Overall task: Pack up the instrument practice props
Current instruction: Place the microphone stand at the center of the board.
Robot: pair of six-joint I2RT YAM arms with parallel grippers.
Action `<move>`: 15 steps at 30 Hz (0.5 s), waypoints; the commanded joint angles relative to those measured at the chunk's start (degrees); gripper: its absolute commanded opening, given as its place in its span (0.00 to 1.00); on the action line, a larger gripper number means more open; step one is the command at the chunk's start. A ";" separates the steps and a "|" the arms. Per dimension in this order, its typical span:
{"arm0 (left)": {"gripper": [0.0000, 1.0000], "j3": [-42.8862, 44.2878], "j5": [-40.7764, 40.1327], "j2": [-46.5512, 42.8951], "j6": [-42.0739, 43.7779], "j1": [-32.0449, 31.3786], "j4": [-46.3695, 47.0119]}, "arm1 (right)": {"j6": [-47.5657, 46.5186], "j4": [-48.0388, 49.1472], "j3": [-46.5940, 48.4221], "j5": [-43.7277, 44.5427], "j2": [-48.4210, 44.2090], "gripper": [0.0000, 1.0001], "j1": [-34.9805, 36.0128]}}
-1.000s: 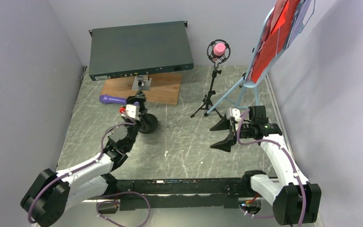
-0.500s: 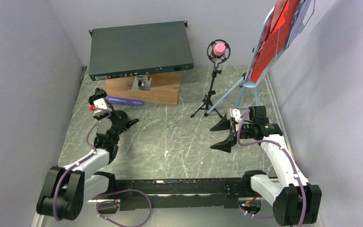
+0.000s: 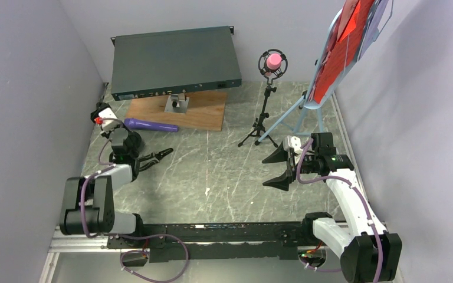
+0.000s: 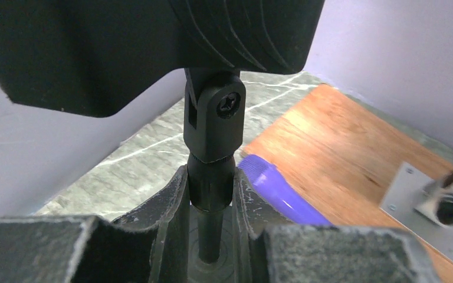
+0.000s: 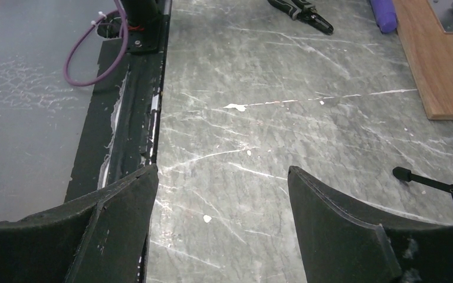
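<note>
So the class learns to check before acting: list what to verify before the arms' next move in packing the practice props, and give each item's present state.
1. Left pincer grips round-base mic holder by its stem: ok.
2. Right pincer open and empty: ok.
3. Purple microphone packed: not ok, it lies beside the wooden board.
4. Pink microphone off its tripod holder: not ok.
5. Where the props get packed: cannot tell.

White-and-black arms [image 3: 345, 194], purple cables [image 3: 83, 203]
</note>
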 commanded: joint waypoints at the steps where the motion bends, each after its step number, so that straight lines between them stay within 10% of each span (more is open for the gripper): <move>1: 0.00 4.79 0.81 4.86 -1.01 4.08 4.86 | -2.51 -0.18 2.29 -1.86 -1.03 0.83 0.23; 4: 0.05 5.26 1.43 7.60 -2.40 5.70 4.61 | -2.45 -0.09 2.29 -1.70 -1.12 0.83 0.23; 9: 0.80 5.77 -0.75 7.82 -7.19 6.12 -0.47 | -2.45 -0.09 2.29 -1.64 -1.30 0.83 0.21; 15: 0.93 6.06 -2.16 -1.89 -14.27 3.65 -14.73 | -2.93 -0.49 2.38 -1.55 -1.34 0.84 0.19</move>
